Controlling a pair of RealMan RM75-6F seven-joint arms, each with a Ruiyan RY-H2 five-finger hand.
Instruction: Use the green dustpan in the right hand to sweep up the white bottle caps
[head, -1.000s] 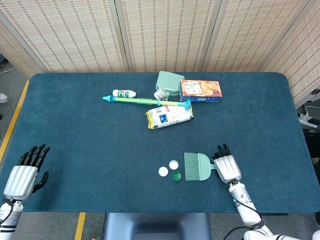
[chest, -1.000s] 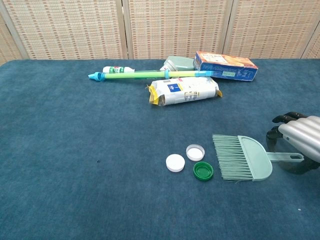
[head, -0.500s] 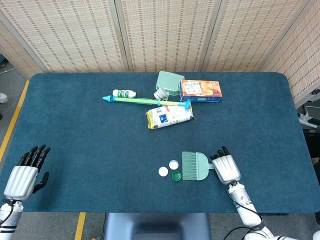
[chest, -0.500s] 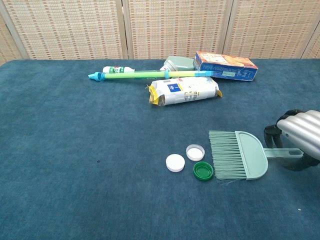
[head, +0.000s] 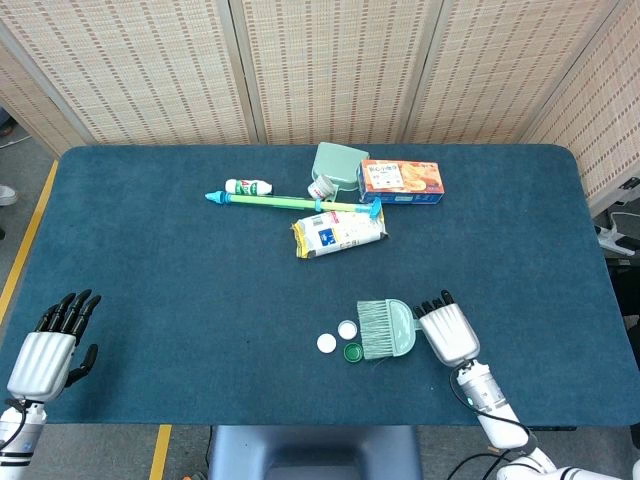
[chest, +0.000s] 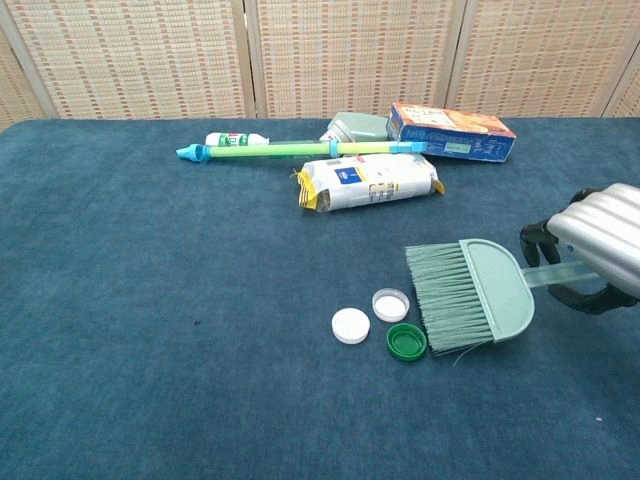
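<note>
From the head view, my right robot hand (head: 447, 333) grasps the green dustpan (head: 384, 329) beside the white bottle caps (head: 337, 336) on the tabletop (head: 150, 250); from the chest view, bristles touch the green cap (chest: 406, 342), so I judge sweeping leftward comes next.

The table (chest: 120, 330) wears a matt, napped blue cloth like carpet. The brush (chest: 470, 297) looks smooth pale-green plastic with fine stiff bristles. The caps (chest: 351, 325) are smooth plastic. At 12 o'clock, the pouch (chest: 368, 183) is glossy crinkled film, the box (chest: 452, 132) printed card. The hands (chest: 605, 252) have satiny ribbed silver shells. The screens (chest: 350, 55) are woven reed.
</note>
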